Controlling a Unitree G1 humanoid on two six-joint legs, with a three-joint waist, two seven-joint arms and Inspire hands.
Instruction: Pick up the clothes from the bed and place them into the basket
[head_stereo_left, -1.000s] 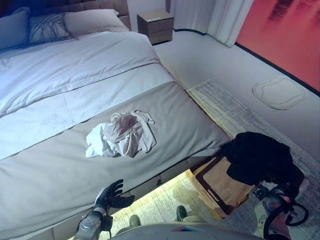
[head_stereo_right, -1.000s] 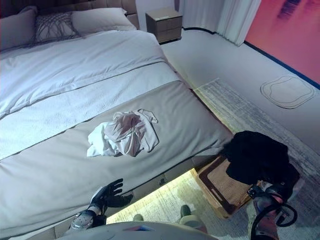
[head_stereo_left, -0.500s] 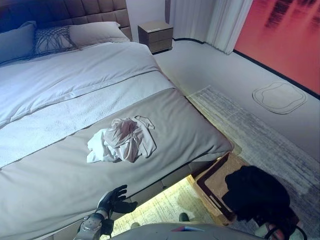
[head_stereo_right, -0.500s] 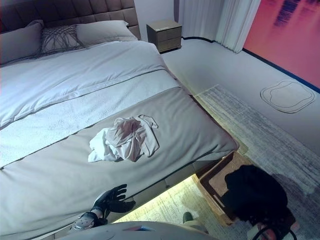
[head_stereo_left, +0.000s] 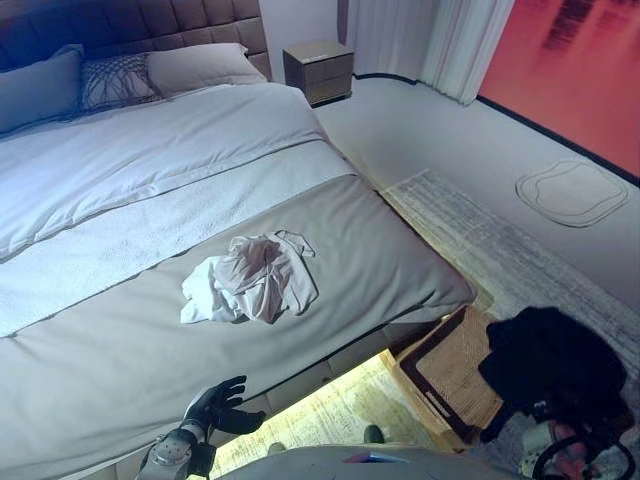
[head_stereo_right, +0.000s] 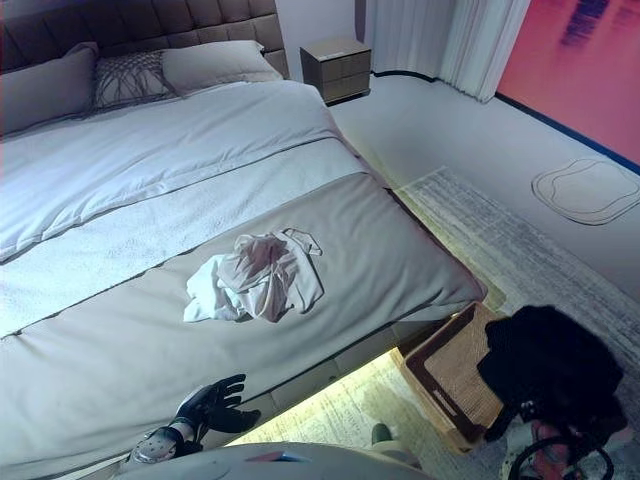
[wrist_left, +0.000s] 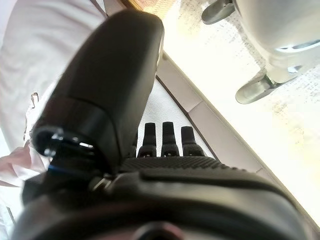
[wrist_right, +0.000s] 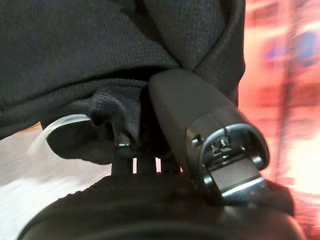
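A crumpled pile of white and pale pink clothes (head_stereo_left: 250, 290) lies on the grey cover at the foot of the bed (head_stereo_left: 120, 350). A brown wicker basket (head_stereo_left: 432, 385) stands on the floor by the bed's foot corner. My right hand (wrist_right: 150, 200) is shut on a black garment (head_stereo_left: 550, 365), its thumb (wrist_right: 200, 120) pressed into the cloth (wrist_right: 100, 60). The garment hangs over the basket's right side. My left hand (head_stereo_left: 215, 408) is open and empty, low by the bed's near edge; its fingers (wrist_left: 165, 140) are straight.
Pillows (head_stereo_left: 110, 75) lie at the bed's head. A nightstand (head_stereo_left: 318, 70) stands beside it, with a curtain (head_stereo_left: 460, 40) further right. A pale rug (head_stereo_left: 480, 240) runs along the bed's right side under the basket. A flat pale mat (head_stereo_left: 572, 190) lies on the floor.
The whole picture has shifted. The black garment in my right hand has dropped lower and moved to the basket's right side. My left hand stays by the bed's edge.
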